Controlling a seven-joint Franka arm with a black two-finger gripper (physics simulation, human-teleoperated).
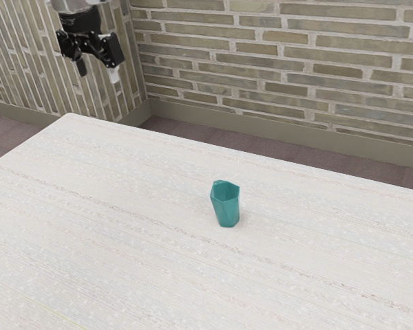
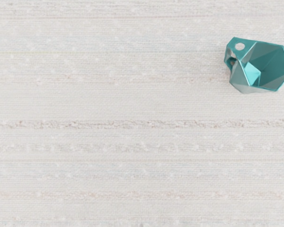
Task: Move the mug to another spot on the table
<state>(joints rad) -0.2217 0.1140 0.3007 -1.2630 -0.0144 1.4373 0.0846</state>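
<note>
A teal faceted mug (image 1: 225,204) stands upright near the middle of the pale wooden table (image 1: 89,227). From above, the mug (image 2: 258,65) shows its open, empty mouth and a small handle with a hole. My black gripper (image 1: 96,69) hangs high in the exterior view's upper left, far above the table and well away from the mug. Its two fingers point down with a gap between them and hold nothing.
A brick wall (image 1: 282,62) runs behind the table and turns a corner at the exterior view's left. A strip of dark floor (image 1: 330,155) lies between the table's far edge and the wall. Bare tabletop (image 2: 109,132) surrounds the mug.
</note>
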